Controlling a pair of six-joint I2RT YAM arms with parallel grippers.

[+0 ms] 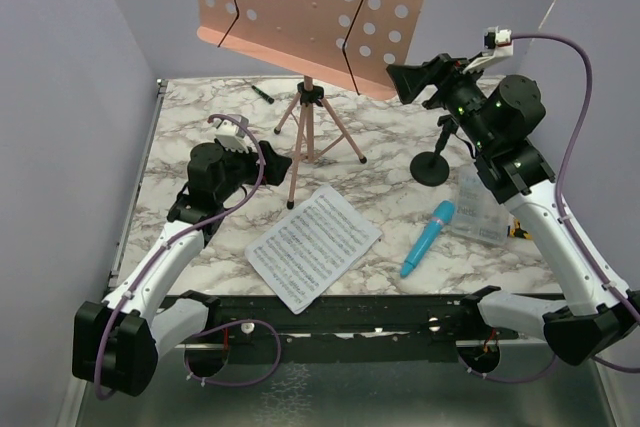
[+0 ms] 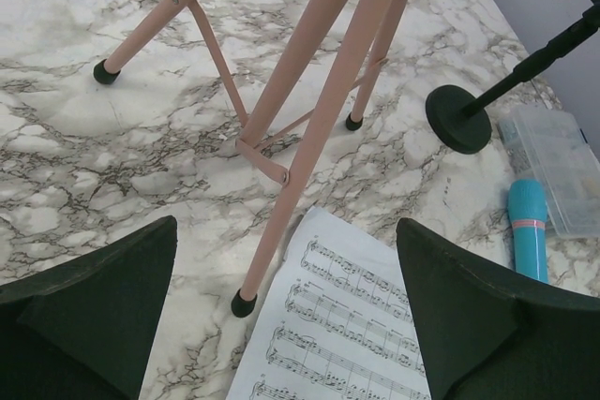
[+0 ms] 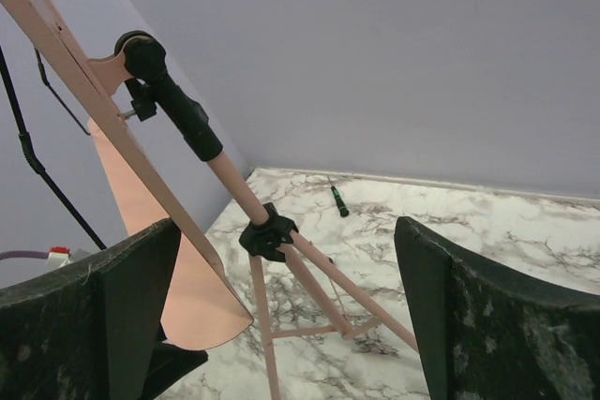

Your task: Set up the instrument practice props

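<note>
Left claw (image 1: 278, 163): we see its fingers spread wide with nothing between them, well above the counter (image 1: 190, 132) left of centre and pointing at the tripod.
Black-green stick (image 1: 262, 93): we find it lying flat by the far edge, left of centre and behind the tripod.
Pink music stand (image 1: 300, 7): it stands upright on three spread legs in the middle of the counter toward the far edge. Its perforated desk is raised high and its two black page holders lie against the desk with no page on it.
Sheet music (image 1: 313, 245): the white pages lie flat at the middle of the near edge, their far corner just beside the foot of the nearest tripod leg.
Right claw (image 1: 398, 82): we see it spread and empty, held high beside the lower right corner of the pink desk.
Blue microphone (image 1: 428, 239): it lies flat near the near edge, right of centre, between the pages and the box, head pointing away from us.
Mic stand (image 1: 431, 168): its round black base sits on the counter toward the right edge, and the right arm hides the top of its pole.
Clear plastic box (image 1: 478, 209): we place it by the right edge, just beside the microphone's head.
</note>
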